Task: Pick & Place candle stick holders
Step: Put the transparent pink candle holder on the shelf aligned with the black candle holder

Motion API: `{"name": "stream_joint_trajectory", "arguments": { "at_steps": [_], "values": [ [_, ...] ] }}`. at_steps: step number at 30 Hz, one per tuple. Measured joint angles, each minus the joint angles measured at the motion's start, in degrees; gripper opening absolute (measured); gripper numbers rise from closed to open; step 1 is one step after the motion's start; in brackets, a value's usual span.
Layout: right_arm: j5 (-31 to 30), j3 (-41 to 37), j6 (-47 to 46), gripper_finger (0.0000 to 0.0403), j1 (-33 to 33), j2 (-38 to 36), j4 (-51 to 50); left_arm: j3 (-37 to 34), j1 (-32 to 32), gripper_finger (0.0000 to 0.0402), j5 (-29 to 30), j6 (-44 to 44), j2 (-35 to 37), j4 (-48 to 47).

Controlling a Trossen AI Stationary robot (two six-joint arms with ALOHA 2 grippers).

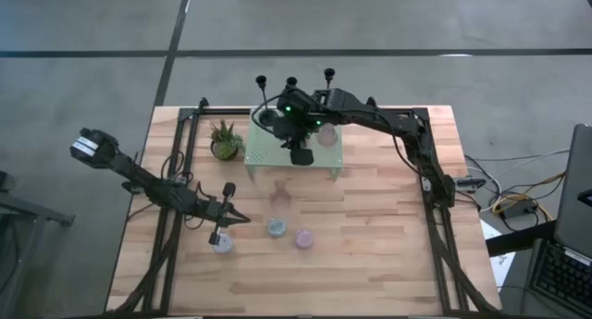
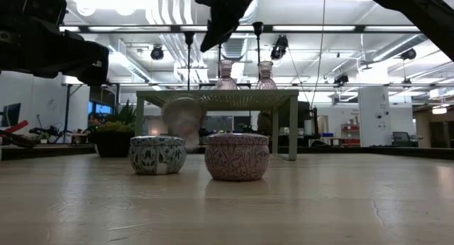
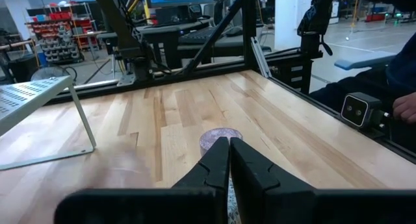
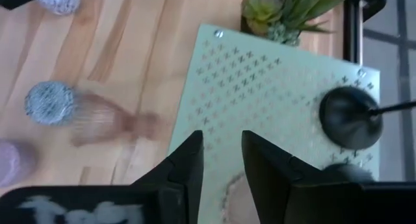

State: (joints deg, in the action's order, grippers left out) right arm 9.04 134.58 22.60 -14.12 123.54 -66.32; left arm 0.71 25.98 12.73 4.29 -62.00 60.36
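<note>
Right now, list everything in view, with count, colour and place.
Table: one, pale wood.
Shelf: one, mint-green, perforated, standing on the table.
Plant: one, green, potted, beside the shelf.
Tall candlesticks: three, black, on the shelf.
Glass holders: three, pink, two on the shelf, one blurred on the table before it.
Short round holders: three, pale blue, pink and pale, in a row on the table.
Person: one hand and a dark sleeve, beyond the table.
Left gripper: shut, by the pale holder.
Right gripper: open, over the shelf.
</note>
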Motion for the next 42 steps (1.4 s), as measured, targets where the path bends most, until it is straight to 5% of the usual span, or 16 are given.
{"name": "stream_joint_trajectory", "arguments": {
  "at_steps": [11, 21, 30, 36, 40, 42],
  "values": [
    [0.84, 0.02, -0.97, 0.0046, 2.11, -2.72, -8.99, 0.00, 0.00, 0.0018, 0.00, 0.01, 0.00, -0.02],
    [22.02, -3.38, 1.04, 0.0037, 5.72, -2.68, -16.11, -0.01, 0.00, 0.0018, 0.00, -0.01, 0.00, -0.02],
    [25.44, -14.46, -0.93, 0.0069, 10.93, -3.20, -16.16, -0.01, 0.00, 0.0018, -0.02, 0.00, 0.00, -0.02],
    [39.85, -25.14, 1.13, 0.0090, 13.17, -7.74, -16.43, 0.00, 0.00, 0.0017, -0.02, 0.01, 0.00, -0.02],
    [40.08, -35.14, -2.19, 0.0081, 15.00, -15.62, -8.69, -0.01, 0.00, 0.0017, -0.01, -0.02, 0.00, -0.02],
    [35.13, -40.28, -5.15, 0.0076, 16.43, -20.25, -2.86, -0.02, 0.00, 0.0018, 0.01, 0.01, -0.01, -0.02]
  ]
}}
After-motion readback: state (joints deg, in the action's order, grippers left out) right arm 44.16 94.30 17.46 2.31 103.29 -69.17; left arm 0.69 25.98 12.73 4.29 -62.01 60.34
